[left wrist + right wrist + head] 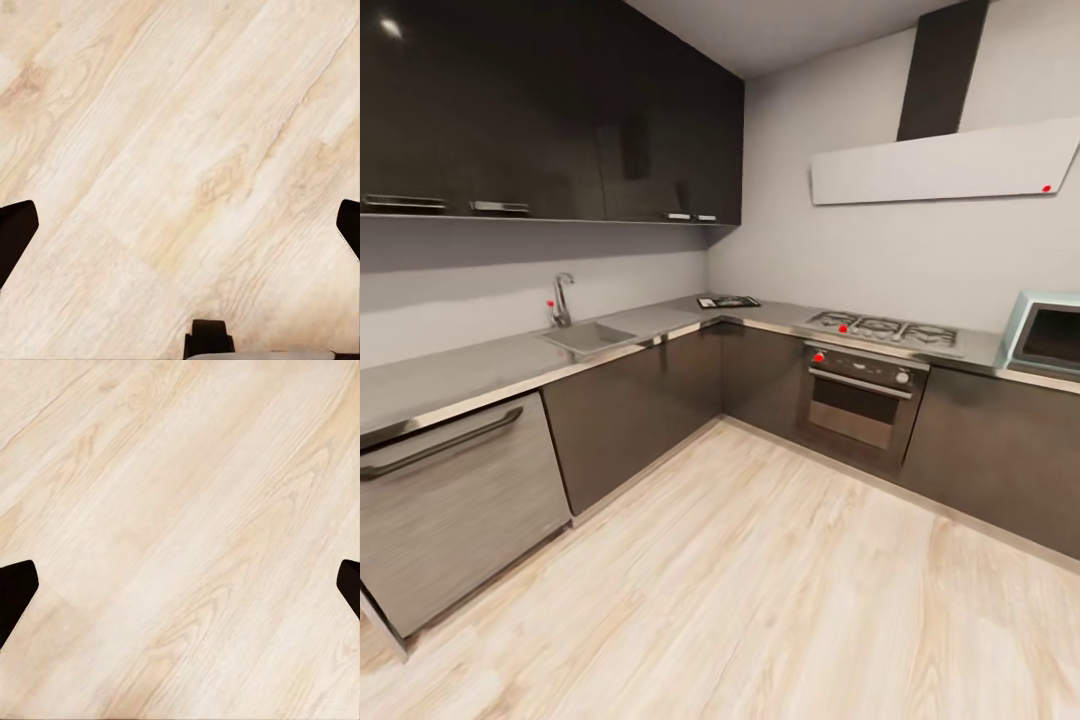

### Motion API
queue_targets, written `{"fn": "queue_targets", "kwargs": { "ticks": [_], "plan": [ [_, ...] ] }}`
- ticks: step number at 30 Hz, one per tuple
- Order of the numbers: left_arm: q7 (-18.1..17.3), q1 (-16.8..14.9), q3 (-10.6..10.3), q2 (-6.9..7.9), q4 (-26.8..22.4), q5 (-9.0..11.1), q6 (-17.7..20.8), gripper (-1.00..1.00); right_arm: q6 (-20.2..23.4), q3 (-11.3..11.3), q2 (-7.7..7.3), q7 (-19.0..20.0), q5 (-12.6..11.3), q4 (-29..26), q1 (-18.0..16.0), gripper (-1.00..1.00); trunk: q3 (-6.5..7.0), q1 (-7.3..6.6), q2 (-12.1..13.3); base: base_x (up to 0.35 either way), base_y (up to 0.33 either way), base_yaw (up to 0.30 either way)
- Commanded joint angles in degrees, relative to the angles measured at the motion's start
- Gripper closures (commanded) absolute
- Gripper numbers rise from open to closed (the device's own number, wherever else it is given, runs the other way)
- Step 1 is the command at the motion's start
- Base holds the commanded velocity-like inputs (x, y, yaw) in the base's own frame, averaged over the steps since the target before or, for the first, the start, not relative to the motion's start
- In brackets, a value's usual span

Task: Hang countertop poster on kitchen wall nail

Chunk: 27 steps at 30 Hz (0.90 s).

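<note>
Black wedge-shaped fingers [15,232] on either hand [180,585] — matte, unmarked.

Open wood floor [780,580] ahead; poster [728,301] in countertop [480,370] corner, faucet [562,298] and hob [882,328] flanking.

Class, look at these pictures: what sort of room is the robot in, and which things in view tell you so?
A home kitchen. An L-shaped kitchen countertop runs above dark cabinet fronts, with a sink and tap, a gas hob above a built-in oven, and an extractor hood on the wall. The poster lies in the corner.

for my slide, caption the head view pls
Poster lying flat in the corner of the grey kitchen countertop, between sink and gas hob.
</note>
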Motion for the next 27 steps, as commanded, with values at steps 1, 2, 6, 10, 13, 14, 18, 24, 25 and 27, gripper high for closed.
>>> {"fn": "queue_targets", "kwargs": {
  "ticks": [1, 2, 6, 10, 13, 14, 18, 24, 25, 27],
  "plan": [
    [-0.01, 0.02, 0.05, -0.01, -0.08, -0.01, -0.02, -1.0, -0.17, 0.05, -0.01, -0.12, 0.06, 0.04, -0.03, -1.0, -0.05, 0.03, -0.02, 0.31, 0.0, -0.002],
    [-0.01, 0.0, 0.05, -0.01, -0.08, -0.01, -0.02, -1.0, -0.18, 0.05, -0.01, -0.12, 0.06, 0.04, -0.03, -1.0, -0.05, 0.03, -0.02, 0.31, 0.0, -0.001],
    [-0.02, 0.01, 0.05, -0.01, -0.08, -0.01, -0.02, -1.0, -0.16, 0.05, -0.01, -0.12, 0.06, 0.04, -0.03, -1.0, -0.05, 0.03, -0.02, 0.31, 0.0, -0.001],
    [-0.03, 0.02, 0.05, -0.01, -0.08, -0.01, -0.02, -1.0, -0.16, 0.05, -0.01, -0.12, 0.06, 0.04, -0.03, -1.0, -0.05, 0.03, -0.02, 0.31, 0.0, 0.0],
    [-0.02, 0.02, 0.05, -0.01, -0.08, -0.01, -0.02, -1.0, -0.15, 0.05, -0.01, -0.12, 0.06, 0.04, -0.03, -1.0, -0.05, 0.03, -0.02, 0.31, 0.0, 0.0],
    [-0.01, 0.02, 0.05, -0.01, -0.08, -0.01, -0.02, -1.0, -0.15, 0.05, -0.01, -0.12, 0.06, 0.04, -0.03, -1.0, -0.05, 0.03, -0.02, 0.309, 0.0, 0.0],
    [-0.04, 0.02, 0.05, -0.01, -0.08, -0.01, -0.02, -1.0, -0.15, 0.05, -0.01, -0.12, 0.06, 0.04, -0.03, -1.0, -0.05, 0.03, -0.02, 0.309, 0.0, 0.0],
    [-0.07, 0.02, 0.05, -0.01, -0.08, 0.0, -0.02, -1.0, -0.15, 0.05, -0.01, -0.12, 0.06, 0.04, -0.03, -1.0, -0.05, 0.03, -0.02, 0.31, 0.0, 0.0],
    [-0.07, 0.02, 0.05, -0.01, -0.08, -0.01, -0.02, -1.0, -0.15, 0.05, -0.01, -0.12, 0.06, 0.04, -0.03, -1.0, -0.05, 0.03, -0.02, 0.31, 0.0, 0.0],
    [-0.07, 0.02, 0.05, -0.01, -0.08, -0.01, -0.02, -1.0, -0.15, 0.05, -0.01, -0.12, 0.06, 0.04, -0.03, -1.0, -0.05, 0.03, -0.02, 0.31, 0.0, 0.0]
  ]
}}
